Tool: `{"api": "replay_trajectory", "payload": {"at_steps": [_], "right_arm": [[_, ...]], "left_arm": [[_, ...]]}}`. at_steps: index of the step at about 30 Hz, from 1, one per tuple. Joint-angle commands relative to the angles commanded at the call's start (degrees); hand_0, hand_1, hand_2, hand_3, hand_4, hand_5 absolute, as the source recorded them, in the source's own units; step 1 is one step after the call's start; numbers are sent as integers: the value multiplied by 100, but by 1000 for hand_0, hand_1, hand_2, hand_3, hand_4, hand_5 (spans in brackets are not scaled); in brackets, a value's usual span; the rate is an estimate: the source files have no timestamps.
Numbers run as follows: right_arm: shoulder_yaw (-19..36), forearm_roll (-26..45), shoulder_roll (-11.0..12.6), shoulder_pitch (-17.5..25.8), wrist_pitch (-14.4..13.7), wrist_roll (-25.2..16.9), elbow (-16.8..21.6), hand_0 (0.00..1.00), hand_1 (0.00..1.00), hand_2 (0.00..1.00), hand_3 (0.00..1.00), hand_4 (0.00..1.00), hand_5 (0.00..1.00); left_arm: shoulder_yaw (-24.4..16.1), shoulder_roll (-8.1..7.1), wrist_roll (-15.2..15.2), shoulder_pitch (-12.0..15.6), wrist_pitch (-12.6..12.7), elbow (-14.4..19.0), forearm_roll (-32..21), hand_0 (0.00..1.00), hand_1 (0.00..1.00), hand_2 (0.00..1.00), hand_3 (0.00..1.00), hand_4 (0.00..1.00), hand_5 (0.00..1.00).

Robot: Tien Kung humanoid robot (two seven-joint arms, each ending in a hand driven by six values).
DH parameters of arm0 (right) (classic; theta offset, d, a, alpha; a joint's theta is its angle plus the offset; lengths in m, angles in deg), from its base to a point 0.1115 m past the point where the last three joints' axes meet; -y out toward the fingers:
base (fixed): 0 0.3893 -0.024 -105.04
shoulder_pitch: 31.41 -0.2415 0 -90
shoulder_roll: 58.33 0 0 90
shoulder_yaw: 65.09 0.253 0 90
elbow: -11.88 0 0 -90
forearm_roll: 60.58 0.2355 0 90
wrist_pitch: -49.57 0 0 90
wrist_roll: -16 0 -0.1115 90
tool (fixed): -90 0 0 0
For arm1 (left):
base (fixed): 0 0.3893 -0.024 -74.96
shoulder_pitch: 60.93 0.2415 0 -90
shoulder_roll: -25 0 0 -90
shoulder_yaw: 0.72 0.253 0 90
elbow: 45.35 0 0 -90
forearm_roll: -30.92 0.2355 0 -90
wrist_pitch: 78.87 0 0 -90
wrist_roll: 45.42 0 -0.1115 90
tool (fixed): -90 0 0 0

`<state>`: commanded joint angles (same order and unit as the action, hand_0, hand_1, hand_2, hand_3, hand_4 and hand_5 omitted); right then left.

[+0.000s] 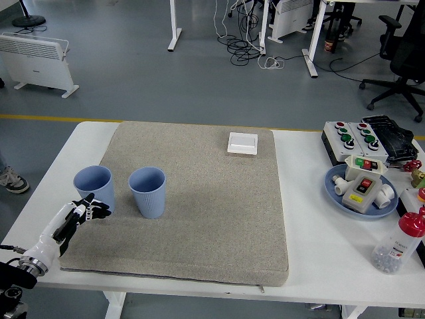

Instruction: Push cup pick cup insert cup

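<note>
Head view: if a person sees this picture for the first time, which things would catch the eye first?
Probably the two blue cups, the left cup and the right cup, upright and side by side on the left part of the grey mat. Next, the left hand at the left cup's base. At the right edge, the blue plate of switch parts stands out.
</note>
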<state>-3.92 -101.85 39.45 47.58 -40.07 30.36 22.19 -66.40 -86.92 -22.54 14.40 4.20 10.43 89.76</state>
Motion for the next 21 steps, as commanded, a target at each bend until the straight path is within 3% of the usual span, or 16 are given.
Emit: {"api": "replay_trajectory", "payload": {"at_steps": [21], "right_arm": [[24, -45, -26, 14, 0, 3, 0, 771, 710, 709, 611, 267, 558]], "left_arm": [[199, 78, 42, -474, -26, -616, -103, 677, 602, 529, 505, 611, 998]]}}
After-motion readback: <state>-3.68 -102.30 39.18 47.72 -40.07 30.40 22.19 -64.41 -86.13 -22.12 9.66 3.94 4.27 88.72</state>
